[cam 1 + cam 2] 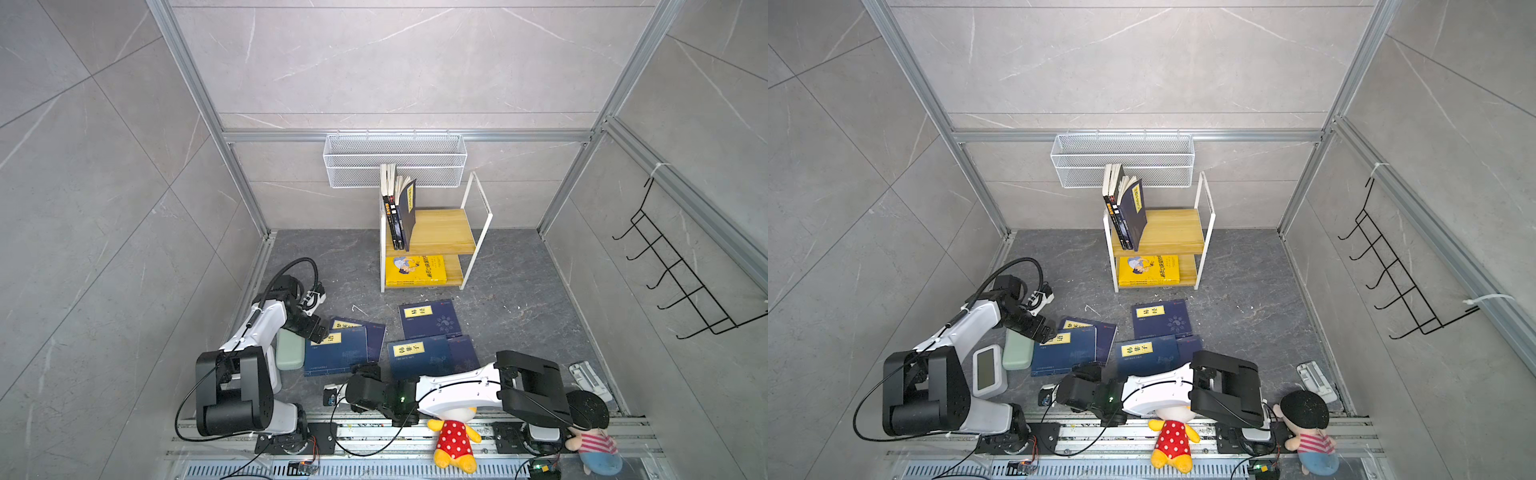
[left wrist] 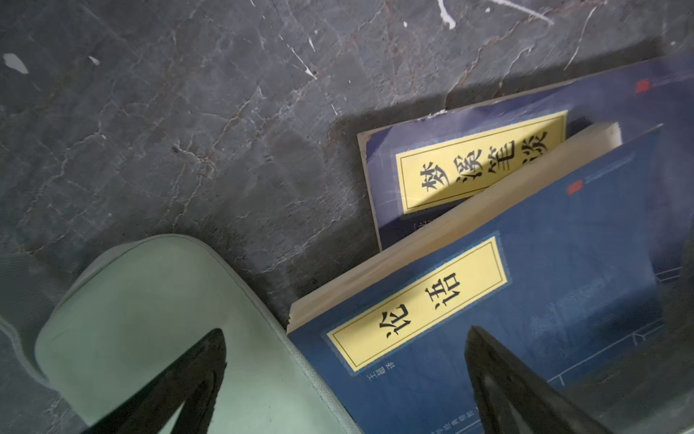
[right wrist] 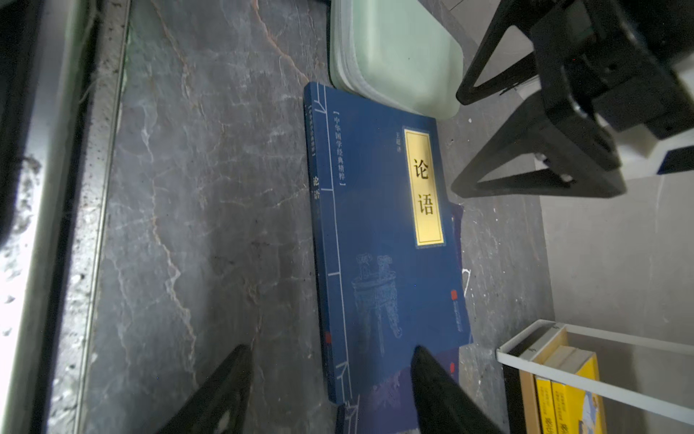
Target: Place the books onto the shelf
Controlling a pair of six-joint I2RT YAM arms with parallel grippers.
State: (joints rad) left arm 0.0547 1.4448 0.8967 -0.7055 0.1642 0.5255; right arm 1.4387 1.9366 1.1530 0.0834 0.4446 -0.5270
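Several navy books with yellow labels lie flat on the dark floor. One pair overlaps at the left (image 1: 338, 351), one book lies in the middle (image 1: 430, 320), and another pair lies in front (image 1: 419, 353). The shelf (image 1: 440, 232) stands behind them, with upright books (image 1: 399, 208) on its top board and a yellow book (image 1: 415, 270) on the lower board. My left gripper (image 2: 345, 330) is open above the far corner of the left top book (image 2: 525, 282), one finger over a green case (image 2: 150, 319). My right gripper (image 3: 330, 347) is open, straddling that book's (image 3: 375, 244) spine edge at its near end.
A white wire basket (image 1: 395, 160) hangs on the back wall and a black hook rack (image 1: 673, 270) on the right wall. Two plush toys (image 1: 455, 440) (image 1: 594, 432) sit at the front rail. A white clock-like device (image 1: 988, 370) stands beside the green case (image 1: 1017, 353).
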